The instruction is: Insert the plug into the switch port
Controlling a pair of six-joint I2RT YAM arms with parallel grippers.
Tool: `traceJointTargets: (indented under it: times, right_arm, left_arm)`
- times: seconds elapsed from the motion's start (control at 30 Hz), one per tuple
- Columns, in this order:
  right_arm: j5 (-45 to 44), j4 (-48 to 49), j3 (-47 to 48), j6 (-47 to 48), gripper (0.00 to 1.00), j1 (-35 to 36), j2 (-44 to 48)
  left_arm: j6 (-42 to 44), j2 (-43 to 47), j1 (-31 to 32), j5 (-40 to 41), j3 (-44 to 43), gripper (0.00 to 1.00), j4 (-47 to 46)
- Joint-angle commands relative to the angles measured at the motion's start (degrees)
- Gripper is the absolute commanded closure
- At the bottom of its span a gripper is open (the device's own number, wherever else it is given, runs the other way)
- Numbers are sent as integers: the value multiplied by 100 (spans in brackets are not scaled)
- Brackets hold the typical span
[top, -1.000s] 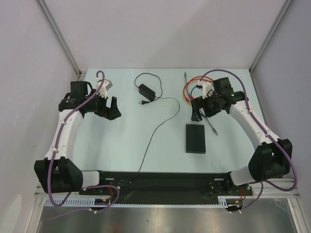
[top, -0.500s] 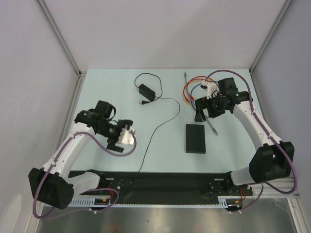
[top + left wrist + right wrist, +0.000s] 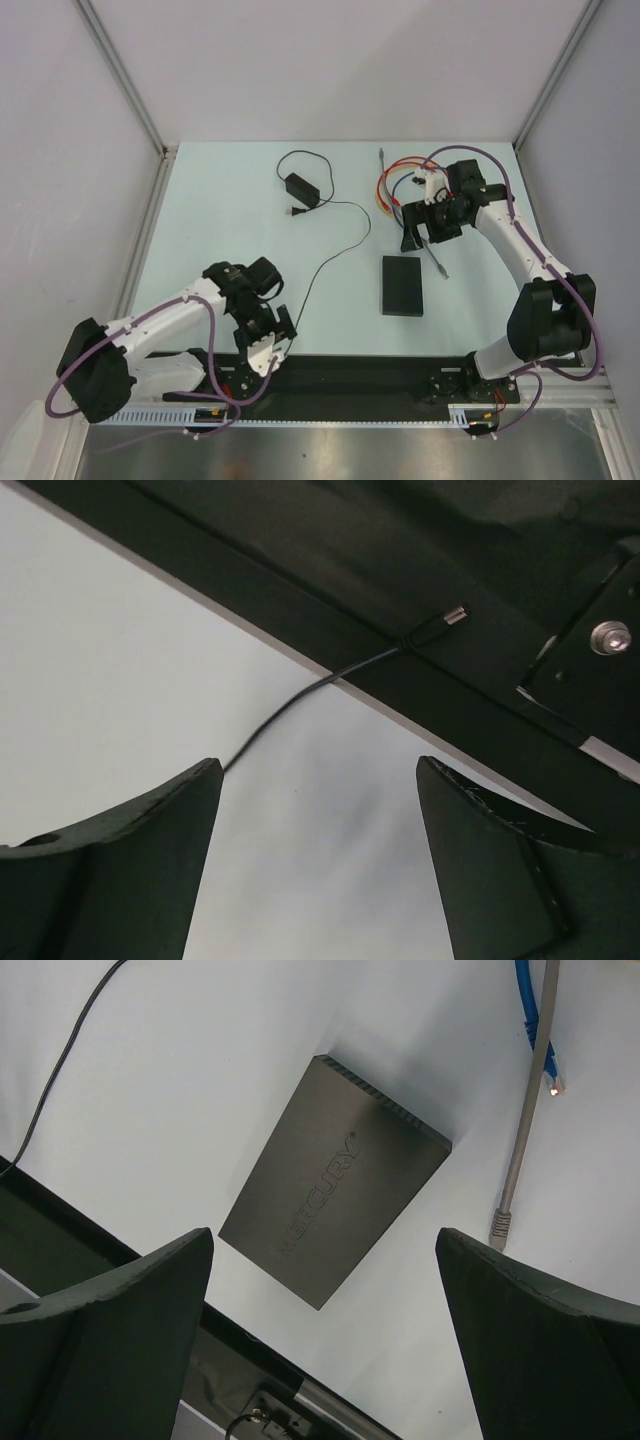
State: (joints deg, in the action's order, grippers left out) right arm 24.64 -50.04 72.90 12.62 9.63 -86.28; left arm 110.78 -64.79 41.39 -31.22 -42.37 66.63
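The switch is a flat black box (image 3: 402, 285) lying right of the table's middle, also in the right wrist view (image 3: 335, 1180); its port does not show. A thin black cord (image 3: 320, 265) runs from the power adapter (image 3: 300, 187) to the near edge. Its barrel plug (image 3: 455, 615) lies on the black base plate (image 3: 330, 540). My left gripper (image 3: 268, 335) hovers open over the table just short of the plug, with nothing between its fingers (image 3: 110, 870). My right gripper (image 3: 418, 238) hangs open and empty behind the switch, seen from its own wrist as the right gripper (image 3: 320, 1350).
Coiled orange, blue and grey network cables (image 3: 392, 185) lie at the back right. A grey cable with a connector (image 3: 500, 1225) lies beside the switch, next to a blue cable (image 3: 530, 1000). The arms' black base plate (image 3: 340, 385) spans the near edge. Walls close in both sides.
My left arm has swung from the back left down to the near edge, by the cord's end, and its jaws have narrowed slightly. The right arm has barely moved.
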Motion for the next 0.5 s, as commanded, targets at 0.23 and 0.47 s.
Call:
traceJointTargets:
  times: [0.23,0.47]
  right_arm:
    - [93,-111,189,56,0,-49,23]
    - [102,-260,101,188,0,-207,129]
  left_arm:
    - [1077,-1350,730,-51,-464,17,-880]
    - [831,-2221,757,248,-1000,28,-950]
